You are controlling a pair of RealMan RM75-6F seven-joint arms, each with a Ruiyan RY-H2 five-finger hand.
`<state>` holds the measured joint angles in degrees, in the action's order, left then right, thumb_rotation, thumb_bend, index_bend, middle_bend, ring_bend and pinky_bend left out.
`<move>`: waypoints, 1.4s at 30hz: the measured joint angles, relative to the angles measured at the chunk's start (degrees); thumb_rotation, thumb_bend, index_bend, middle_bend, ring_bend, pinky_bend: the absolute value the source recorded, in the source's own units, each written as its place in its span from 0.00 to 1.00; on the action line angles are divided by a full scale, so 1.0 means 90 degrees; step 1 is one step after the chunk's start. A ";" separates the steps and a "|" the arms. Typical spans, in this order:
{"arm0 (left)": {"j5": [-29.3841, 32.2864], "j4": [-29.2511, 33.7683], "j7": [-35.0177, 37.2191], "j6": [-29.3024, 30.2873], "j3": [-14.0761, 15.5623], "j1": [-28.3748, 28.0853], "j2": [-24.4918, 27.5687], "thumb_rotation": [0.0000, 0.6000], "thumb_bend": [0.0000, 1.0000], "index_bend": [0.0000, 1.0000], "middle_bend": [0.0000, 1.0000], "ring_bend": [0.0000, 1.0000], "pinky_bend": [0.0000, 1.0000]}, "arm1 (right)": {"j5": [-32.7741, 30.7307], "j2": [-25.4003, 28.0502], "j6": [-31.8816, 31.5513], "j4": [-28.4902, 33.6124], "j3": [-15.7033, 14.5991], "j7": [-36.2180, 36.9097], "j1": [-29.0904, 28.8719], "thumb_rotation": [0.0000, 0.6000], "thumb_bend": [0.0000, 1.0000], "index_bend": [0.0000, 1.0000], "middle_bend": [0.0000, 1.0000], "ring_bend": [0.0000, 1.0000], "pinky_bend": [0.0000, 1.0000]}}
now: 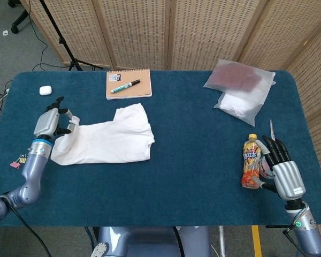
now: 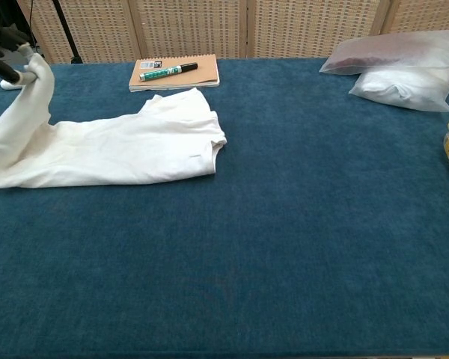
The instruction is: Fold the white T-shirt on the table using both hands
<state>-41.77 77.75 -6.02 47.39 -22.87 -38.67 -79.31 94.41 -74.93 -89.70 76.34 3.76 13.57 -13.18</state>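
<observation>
At the left of the head view, the left hand (image 1: pixel 52 124) pinches the hem end of the white T-shirt (image 1: pixel 109 142) and holds it raised off the table; in the chest view the same hand shows only at the upper left corner, with a strip of cloth hanging from its fingers (image 2: pixel 11 63) down to the rest of the garment. At the lower right of the head view, the right hand (image 1: pixel 281 166) hovers over the table edge just beside a yellow drink bottle (image 1: pixel 251 161), fingers straight and apart, nothing in them. Something thin and pale pokes up behind it, but what that is cannot be told.

The shirt lies in the left half of the blue table (image 1: pixel 192 160), already narrowed to a long band, sleeve and collar end toward the centre. Lengthwise folding looks done; the crosswise fold is only beginning, since the lifted end has not yet been carried over the body, and the right hand takes no part so far.

Toward the top of the frame lie a brown notebook (image 1: pixel 128 83) with a green marker (image 1: pixel 124 86) on it, a small white case (image 1: pixel 45 90) at upper left, and two plastic-wrapped packages (image 1: pixel 241 88) at upper right. Binder clips (image 1: pixel 18 160) sit near the left edge. Woven folding screens (image 1: pixel 171 32) stand behind, and a dark tripod leg (image 1: pixel 61 37) stands on the grey floor.
</observation>
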 measured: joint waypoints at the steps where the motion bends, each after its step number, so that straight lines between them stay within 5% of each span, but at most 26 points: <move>1: 0.0082 0.0027 -0.0082 0.0033 -0.0008 -0.0093 -0.0078 1.00 0.62 0.78 0.00 0.00 0.00 | -0.0001 0.0004 -0.0001 0.0001 0.0002 0.0005 0.0001 1.00 0.00 0.00 0.00 0.00 0.00; 13: 0.1018 -0.0321 -0.0926 0.0342 -0.0135 -0.1127 -0.1059 1.00 0.62 0.78 0.00 0.00 0.00 | -0.0062 0.0062 0.0005 -0.0004 0.0039 0.0151 0.0012 1.00 0.00 0.00 0.00 0.00 0.00; 42: 0.2220 -0.2869 -0.1677 -0.0262 -0.0638 -0.2862 -0.2965 1.00 0.59 0.78 0.00 0.00 0.00 | -0.0321 0.0142 0.0101 -0.0057 0.0194 0.0404 0.0014 1.00 0.00 0.00 0.00 0.00 0.00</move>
<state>-21.79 51.93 -21.11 45.04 -28.62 -64.43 -105.99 91.52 -73.66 -88.79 75.83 5.51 17.21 -13.06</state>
